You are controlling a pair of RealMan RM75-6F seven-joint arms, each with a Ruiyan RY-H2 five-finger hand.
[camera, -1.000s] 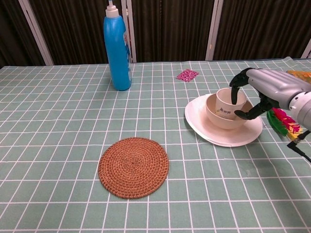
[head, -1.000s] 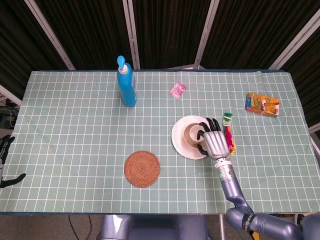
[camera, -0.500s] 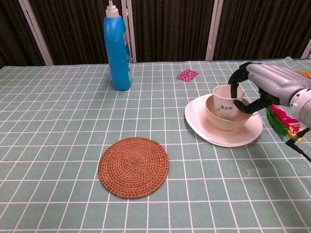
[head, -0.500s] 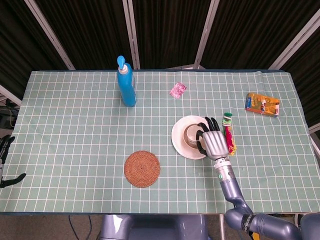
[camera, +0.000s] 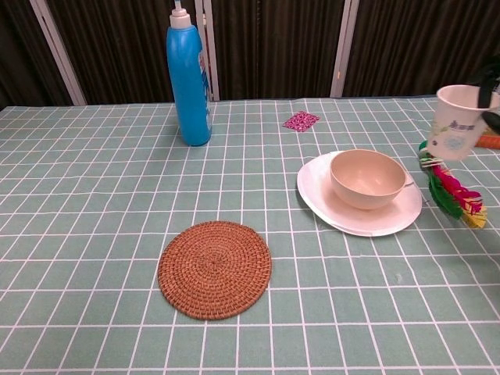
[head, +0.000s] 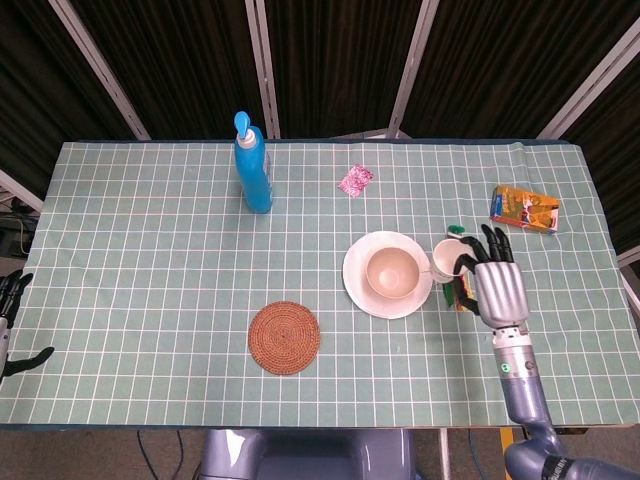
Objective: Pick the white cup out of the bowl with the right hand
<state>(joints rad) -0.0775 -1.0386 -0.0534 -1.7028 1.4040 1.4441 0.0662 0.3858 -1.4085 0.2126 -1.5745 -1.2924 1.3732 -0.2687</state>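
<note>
The white cup (head: 449,258) (camera: 458,120) hangs in the air to the right of the bowl, held by my right hand (head: 492,285); in the chest view only dark fingertips (camera: 491,98) show at the frame's right edge. The beige bowl (head: 393,272) (camera: 367,177) stands with nothing in it on the white plate (head: 360,290) (camera: 319,194). Of my left hand (head: 8,300) only a small dark part shows at the left edge of the head view, off the table.
A feathered toy (camera: 451,191) lies right of the plate, under the cup. A round woven coaster (head: 284,338) (camera: 215,268) lies near the front. A blue bottle (head: 253,165) (camera: 190,76), a pink wrapper (head: 355,180) and an orange box (head: 524,208) sit further back.
My right hand gripped the cup inside the bowl, then lifted it up and carried it to the right, clear of the bowl. The bowl and plate stayed put.
</note>
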